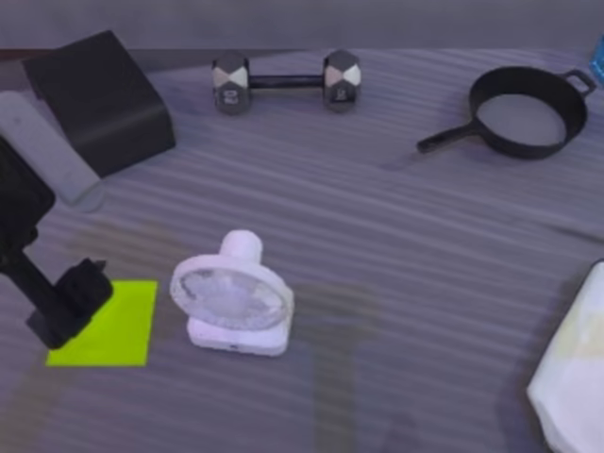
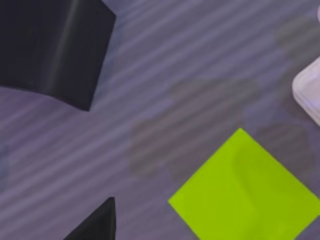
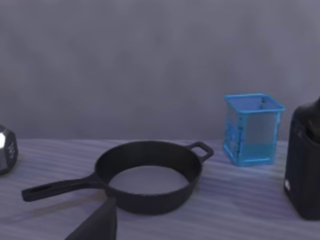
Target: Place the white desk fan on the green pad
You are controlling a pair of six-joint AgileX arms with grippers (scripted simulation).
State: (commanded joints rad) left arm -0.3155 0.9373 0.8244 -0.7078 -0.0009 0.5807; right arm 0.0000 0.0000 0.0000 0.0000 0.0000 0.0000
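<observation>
The white desk fan (image 1: 232, 300) stands on its base on the table, grille tilted upward, just right of the green pad (image 1: 106, 326) and apart from it. My left gripper (image 1: 91, 276) hangs over the pad's left part, open and empty, a short way left of the fan. In the left wrist view the green pad (image 2: 247, 189) lies below, a corner of the fan's base (image 2: 310, 92) shows at the edge, and one dark finger (image 2: 97, 225) is visible. The right arm is out of the top view; only one finger (image 3: 98, 224) of its gripper shows, nothing held.
A black box (image 1: 99, 99) lies at the back left. A dumbbell (image 1: 286, 83) and a black pan (image 1: 524, 111) sit along the back. A large faceted white object (image 1: 576, 377) fills the front right. A blue container (image 3: 252, 129) stands behind the pan.
</observation>
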